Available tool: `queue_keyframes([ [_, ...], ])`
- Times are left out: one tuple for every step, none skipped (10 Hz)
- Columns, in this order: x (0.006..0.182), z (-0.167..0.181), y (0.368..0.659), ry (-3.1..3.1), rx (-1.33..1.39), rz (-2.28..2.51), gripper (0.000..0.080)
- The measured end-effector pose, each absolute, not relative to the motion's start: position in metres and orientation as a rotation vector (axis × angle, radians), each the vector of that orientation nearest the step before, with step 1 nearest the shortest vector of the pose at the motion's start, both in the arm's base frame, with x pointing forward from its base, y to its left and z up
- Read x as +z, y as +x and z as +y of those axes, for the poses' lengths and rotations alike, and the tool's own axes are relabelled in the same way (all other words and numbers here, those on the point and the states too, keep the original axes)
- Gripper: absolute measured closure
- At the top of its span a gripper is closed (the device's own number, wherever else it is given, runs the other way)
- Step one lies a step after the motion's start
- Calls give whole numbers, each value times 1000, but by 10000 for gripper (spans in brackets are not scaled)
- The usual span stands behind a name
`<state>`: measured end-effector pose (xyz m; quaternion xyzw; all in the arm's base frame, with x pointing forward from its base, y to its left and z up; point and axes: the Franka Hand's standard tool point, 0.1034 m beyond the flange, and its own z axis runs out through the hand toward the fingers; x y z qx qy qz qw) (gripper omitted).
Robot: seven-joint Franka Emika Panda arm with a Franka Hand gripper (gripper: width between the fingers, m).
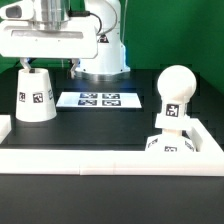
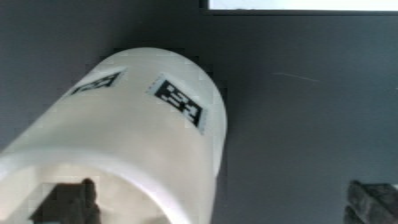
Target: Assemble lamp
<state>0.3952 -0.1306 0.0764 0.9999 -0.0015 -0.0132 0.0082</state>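
Observation:
The white cone-shaped shade (image 1: pixel 35 97) stands upright on the black table at the exterior view's left, tags on its side. In the wrist view the shade (image 2: pixel 134 140) fills the near part of the picture. My gripper (image 1: pixel 50 66) straddles the rim of the shade's top, open and empty. In the wrist view the gripper (image 2: pixel 221 205) has one dark finger (image 2: pixel 68 203) inside the shade and the other over bare table. The ball-shaped bulb (image 1: pixel 176 86) stands upright on the blocky base (image 1: pixel 168 143) at the exterior view's right.
The marker board (image 1: pixel 98 99) lies flat between the shade and the bulb. A low white wall (image 1: pixel 90 160) runs along the front and turns up both sides. The robot's white body (image 1: pixel 100 45) stands behind the marker board.

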Motion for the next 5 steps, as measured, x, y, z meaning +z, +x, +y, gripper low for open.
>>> queue_keyframes([
  [73, -131, 394, 3121, -46, -2, 101],
  [73, -130, 395, 3122, -49, -2, 101],
  [74, -128, 396, 3121, -46, 5, 202],
  [73, -128, 396, 3121, -48, 8, 338],
  [73, -128, 396, 3121, -49, 8, 338],
])
